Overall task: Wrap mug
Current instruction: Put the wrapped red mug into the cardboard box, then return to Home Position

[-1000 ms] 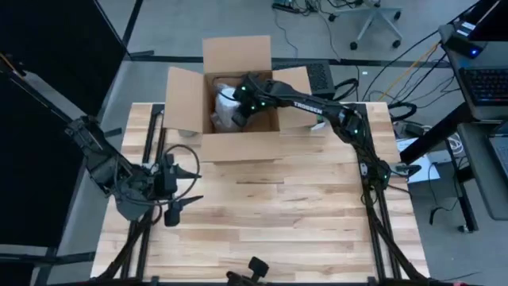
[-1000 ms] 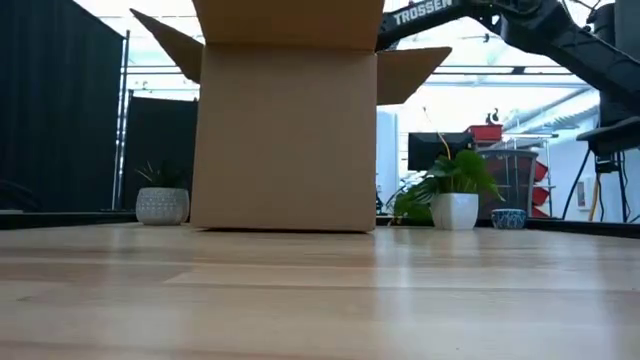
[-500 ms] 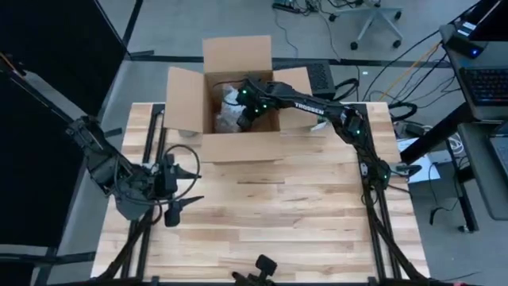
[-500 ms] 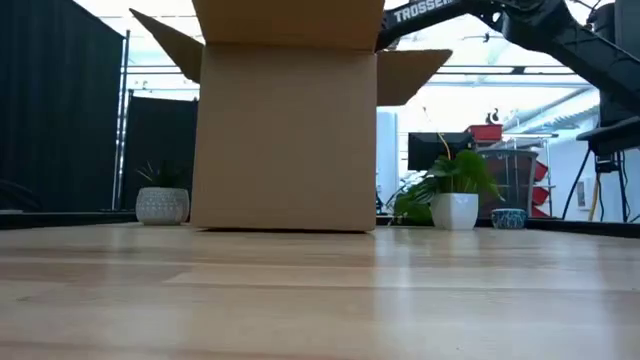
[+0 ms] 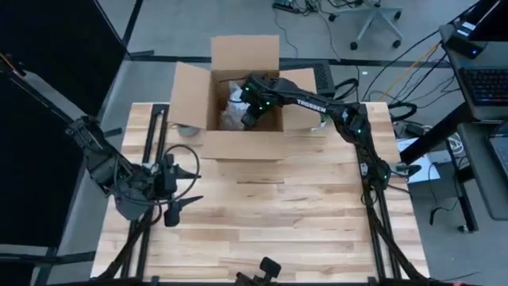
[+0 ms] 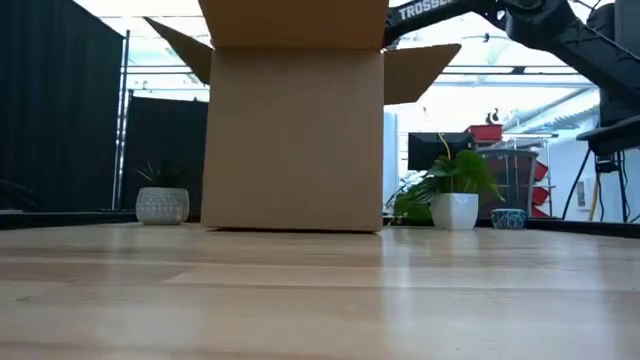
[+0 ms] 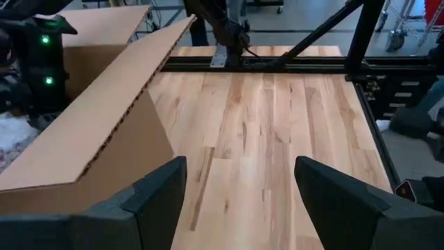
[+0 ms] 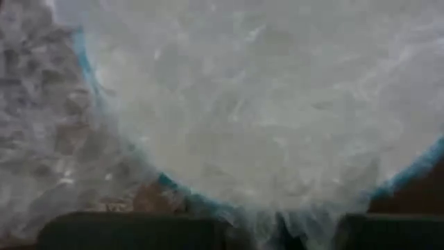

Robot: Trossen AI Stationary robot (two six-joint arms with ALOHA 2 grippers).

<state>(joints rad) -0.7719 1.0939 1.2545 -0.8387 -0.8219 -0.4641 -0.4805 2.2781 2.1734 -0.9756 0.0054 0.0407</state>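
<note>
We see the mug (image 8: 263,104) only as a pale bundle swathed in cloudy, crinkled wrap, with a thin blue edge curving along its outline in the right wrist view. It lies inside the open cardboard box (image 5: 238,147) at the far side of the table (image 5: 270,214), where white wrapping material shows against the box's inner walls.

Our right gripper (image 5: 248,107) reaches down into the box from the right, its wrist lights glowing green. In its wrist view the two dark fingers (image 8: 90,232) sit just under the wrapped bundle, which fills nearly the whole picture and appears to press right against them. Whether the fingers pinch the wrap or merely rest beside it, we cannot tell.

Our left gripper (image 5: 184,191) waits over the near left part of the table, well apart from the box, its fingers (image 7: 149,201) spread wide with nothing between them.
</note>
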